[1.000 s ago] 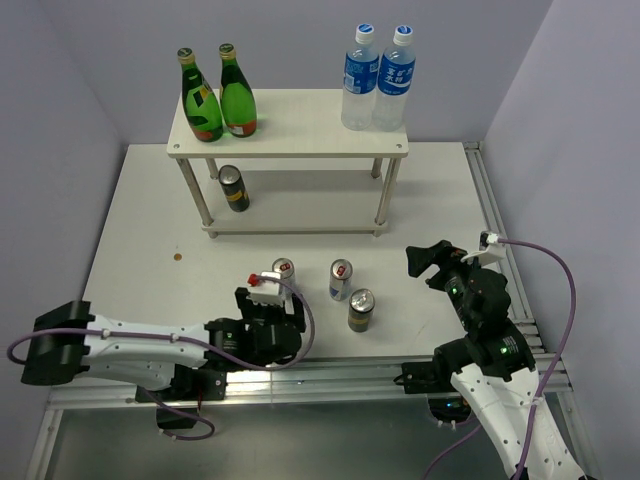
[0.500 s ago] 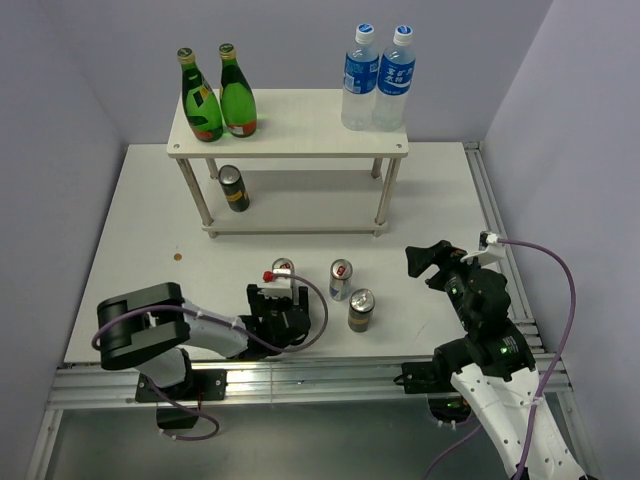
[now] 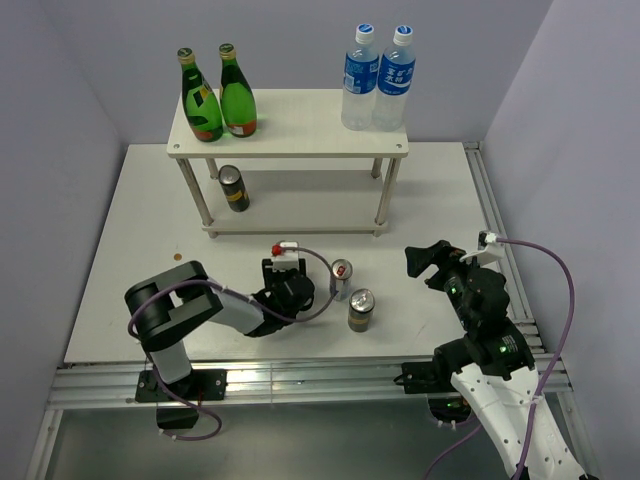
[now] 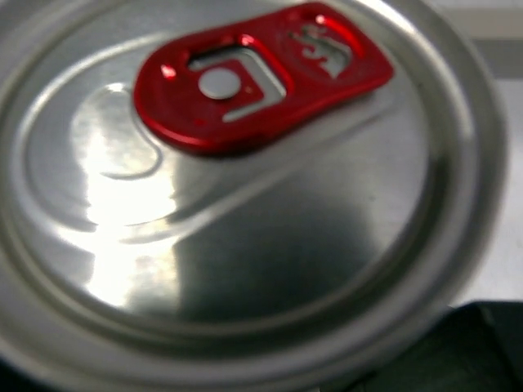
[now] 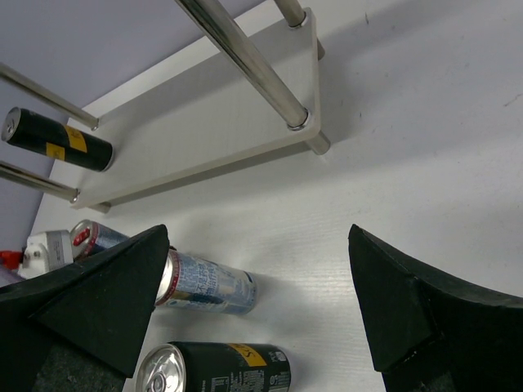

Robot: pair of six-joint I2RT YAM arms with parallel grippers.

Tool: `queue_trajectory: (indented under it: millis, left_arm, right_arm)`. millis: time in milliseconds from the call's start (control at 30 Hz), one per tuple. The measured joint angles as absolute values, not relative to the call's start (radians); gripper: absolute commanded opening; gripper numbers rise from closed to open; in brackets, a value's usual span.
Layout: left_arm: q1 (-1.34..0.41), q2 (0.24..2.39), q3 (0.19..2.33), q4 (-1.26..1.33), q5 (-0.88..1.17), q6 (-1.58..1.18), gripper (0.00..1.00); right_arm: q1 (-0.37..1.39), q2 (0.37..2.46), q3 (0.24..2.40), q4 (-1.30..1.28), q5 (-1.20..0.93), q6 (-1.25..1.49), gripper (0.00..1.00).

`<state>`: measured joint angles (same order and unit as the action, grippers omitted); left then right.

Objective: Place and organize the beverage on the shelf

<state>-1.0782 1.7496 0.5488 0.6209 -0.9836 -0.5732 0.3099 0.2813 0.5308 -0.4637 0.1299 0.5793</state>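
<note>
White tabletop, near edge: the left gripper is at an upright silver can, whose lid and red tab fill the wrist view. Whether the jaws have closed on it cannot be told. Just to the right stand a dark can and a second silver can. The right gripper hangs open and empty. Beyond, the shelf carries two green bottles and two water bottles on top, and one black can below.
</note>
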Motion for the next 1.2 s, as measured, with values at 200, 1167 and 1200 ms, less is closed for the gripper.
queue_trajectory:
  millis: [200, 1167, 1200]
  left_arm:
    - [-1.034, 1.727, 0.639, 0.598, -0.991, -0.46, 0.0]
    - [-0.798, 2.132, 1.437, 0.352, -0.635, -0.309, 0.0]
    - [-0.799, 2.143, 1.449, 0.347, -0.628, -0.309, 0.0]
  right_arm:
    - [0.31, 0.282, 0.531, -0.464, 0.13, 0.579, 0.98]
    - [0.31, 0.282, 0.53, -0.458, 0.119, 0.579, 0.98]
    - [0.31, 0.282, 0.53, -0.458, 0.119, 0.579, 0.98]
